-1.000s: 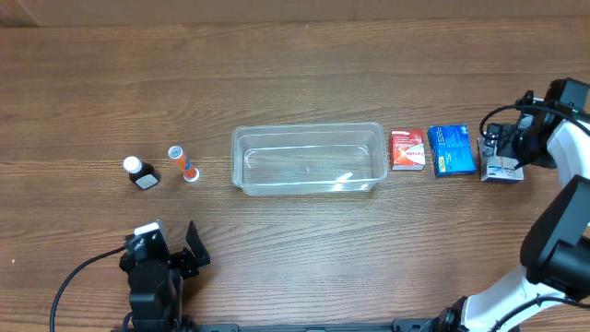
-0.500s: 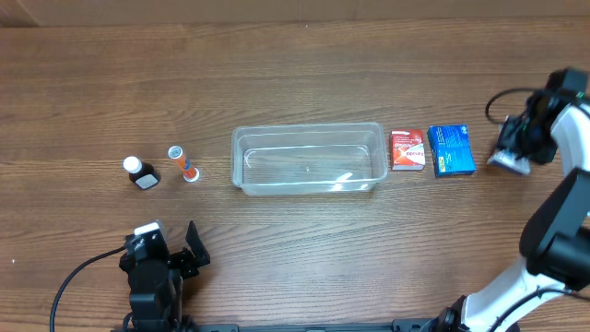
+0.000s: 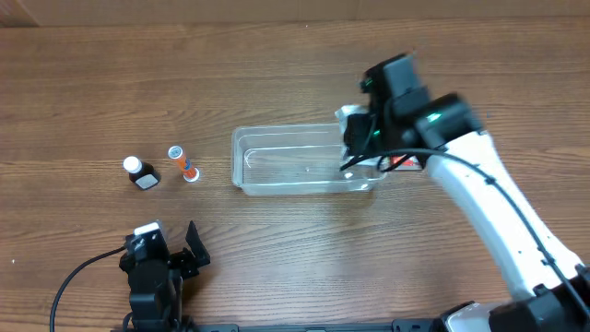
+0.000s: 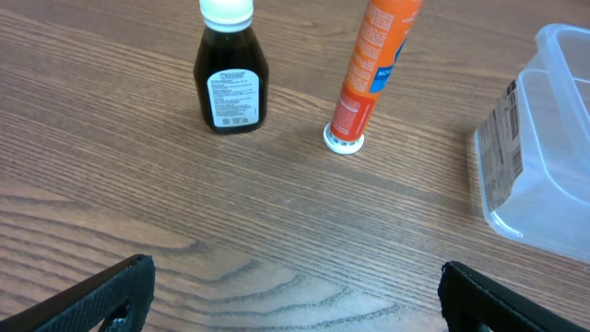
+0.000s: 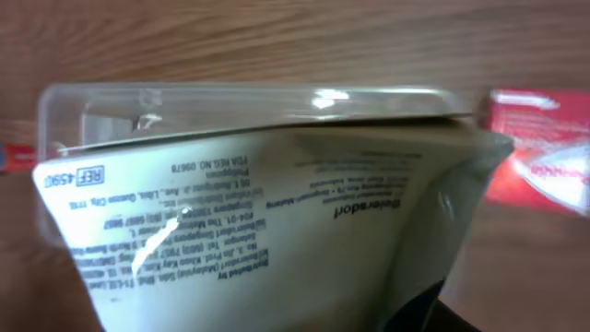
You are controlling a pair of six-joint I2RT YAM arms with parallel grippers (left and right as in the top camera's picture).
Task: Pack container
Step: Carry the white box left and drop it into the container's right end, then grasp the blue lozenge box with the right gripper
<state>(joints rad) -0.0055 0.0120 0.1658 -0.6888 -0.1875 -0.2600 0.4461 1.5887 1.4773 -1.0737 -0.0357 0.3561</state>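
Movement is all on the right side: seen from overhead, the right gripper, which a second ago was at the far right edge of the table, has swung in over the right end of the container, bringing along a white pack clamped between its fingers. The clear tub itself sits mid-table, unmoved and apparently with nothing in it yet. A red box peeks out from under the arm just beside the tub's right end, while the dark bottle and orange tube wait well off to its left. The left gripper rests near the front edge, jaws spread and holding nothing. Its wrist camera shows the same: both fingertips wide apart over bare wood, with the bottle, the tube and a corner of the tub ahead. The right wrist camera is filled by the pack's printed face, hanging above the tub's rim, the red box off to one side. The first item looks ready to lower and release; four-odd things remain to pack.
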